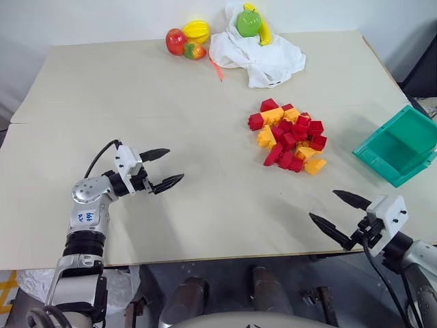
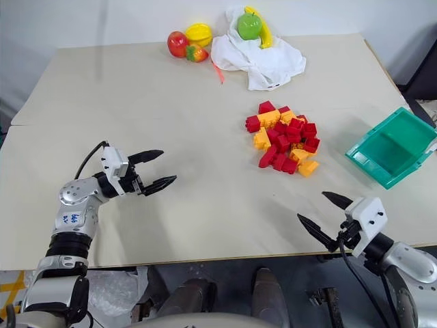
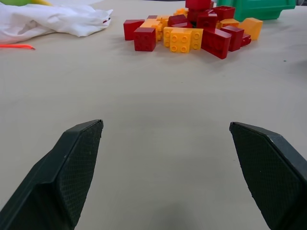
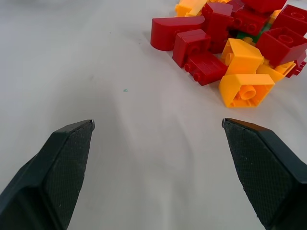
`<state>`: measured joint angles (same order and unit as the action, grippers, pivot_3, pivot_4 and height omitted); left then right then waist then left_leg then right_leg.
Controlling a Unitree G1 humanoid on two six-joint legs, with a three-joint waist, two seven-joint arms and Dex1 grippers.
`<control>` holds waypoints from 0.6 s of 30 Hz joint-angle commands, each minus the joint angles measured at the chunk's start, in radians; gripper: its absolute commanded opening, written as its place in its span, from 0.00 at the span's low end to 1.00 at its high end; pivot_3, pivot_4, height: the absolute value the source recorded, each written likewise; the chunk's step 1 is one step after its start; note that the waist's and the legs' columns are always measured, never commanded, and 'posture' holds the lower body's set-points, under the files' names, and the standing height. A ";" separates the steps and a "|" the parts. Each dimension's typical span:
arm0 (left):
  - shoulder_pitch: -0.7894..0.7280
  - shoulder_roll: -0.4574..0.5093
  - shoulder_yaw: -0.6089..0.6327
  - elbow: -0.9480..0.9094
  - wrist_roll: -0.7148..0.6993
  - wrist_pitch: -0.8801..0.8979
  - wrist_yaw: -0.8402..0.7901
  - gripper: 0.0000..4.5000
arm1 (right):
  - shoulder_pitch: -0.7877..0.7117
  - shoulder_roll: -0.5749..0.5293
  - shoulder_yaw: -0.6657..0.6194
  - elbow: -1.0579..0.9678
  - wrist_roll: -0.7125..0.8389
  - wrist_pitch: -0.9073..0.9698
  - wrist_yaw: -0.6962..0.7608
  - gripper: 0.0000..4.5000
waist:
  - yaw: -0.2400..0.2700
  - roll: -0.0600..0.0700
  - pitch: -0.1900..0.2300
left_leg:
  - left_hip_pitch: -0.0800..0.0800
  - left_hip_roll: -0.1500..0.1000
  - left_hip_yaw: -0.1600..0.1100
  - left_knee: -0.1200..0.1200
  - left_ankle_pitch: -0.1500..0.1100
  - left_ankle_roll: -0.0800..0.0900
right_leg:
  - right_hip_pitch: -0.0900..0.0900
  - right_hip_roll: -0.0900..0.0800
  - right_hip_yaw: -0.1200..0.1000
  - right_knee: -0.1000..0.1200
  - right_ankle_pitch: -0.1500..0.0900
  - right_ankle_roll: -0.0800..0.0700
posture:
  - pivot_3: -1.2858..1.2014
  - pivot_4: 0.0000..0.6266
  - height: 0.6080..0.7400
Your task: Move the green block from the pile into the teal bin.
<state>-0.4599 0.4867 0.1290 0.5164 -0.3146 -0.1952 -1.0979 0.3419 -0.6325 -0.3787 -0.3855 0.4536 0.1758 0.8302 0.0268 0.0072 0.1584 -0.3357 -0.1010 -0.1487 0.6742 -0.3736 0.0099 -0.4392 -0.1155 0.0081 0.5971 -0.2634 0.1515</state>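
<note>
Both the left gripper [image 1: 166, 168] and right gripper [image 1: 332, 212] are wide apart, holding nothing, only the right one near the pile [image 1: 289, 137] of bricks.

White cloth [image 1: 263, 58] under green apple [image 1: 248, 23] and banana [image 1: 263, 31], toy fruits [image 1: 186, 39] beside, beige table [image 1: 136, 96]

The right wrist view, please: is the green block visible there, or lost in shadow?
Right wrist view: a green sliver shows, shaded between red bricks in the pile. Left eye view: even light, soft shadows, no green visible in the pile.
</note>
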 commanded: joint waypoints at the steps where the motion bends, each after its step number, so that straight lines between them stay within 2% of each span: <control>1: -0.027 0.003 0.003 -0.006 -0.017 -0.013 -0.019 1.00 | -0.005 -0.014 -0.029 -0.045 0.012 -0.001 -0.009 0.99 | 0.000 0.000 0.000 | 0.000 0.000 0.000 0.000 0.000 0.000 | 0.000 0.000 0.000 0.000 0.000 0.000 | 0.52 0.24 1.00; 9: -0.036 0.009 0.000 -0.010 0.001 0.059 0.036 1.00 | -0.009 0.021 0.004 -0.187 0.003 0.086 -0.134 0.99 | 0.000 0.000 0.000 | 0.000 0.000 0.000 0.001 0.000 0.000 | 0.000 0.000 0.000 0.002 0.000 0.000 | 0.52 0.24 1.00; 15: -0.087 -0.016 0.002 0.035 -0.010 -0.027 0.004 1.00 | -0.165 0.076 0.151 -0.379 0.039 0.446 -0.415 0.99 | 0.000 0.000 0.000 | -0.001 0.000 0.000 0.006 0.000 -0.001 | -0.001 0.000 0.001 0.005 0.000 -0.001 | 0.52 0.24 1.00; 18: -0.136 -0.030 -0.013 0.089 -0.005 -0.053 -0.033 1.00 | -0.292 0.102 0.254 -0.426 0.034 0.550 -0.486 0.86 | -0.001 0.000 0.000 | -0.001 -0.001 0.000 0.007 0.000 -0.001 | -0.001 -0.001 0.001 0.006 0.001 -0.001 | 0.52 0.24 1.00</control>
<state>-0.5726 0.4602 0.1175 0.5900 -0.3085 -0.2248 -1.1089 0.0816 -0.5402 -0.1597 -0.7549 0.4762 0.6814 0.3837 0.0256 0.0072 0.1585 -0.3371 -0.1018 -0.1488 0.6812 -0.3738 0.0092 -0.4408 -0.1160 0.0088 0.6032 -0.2628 0.1506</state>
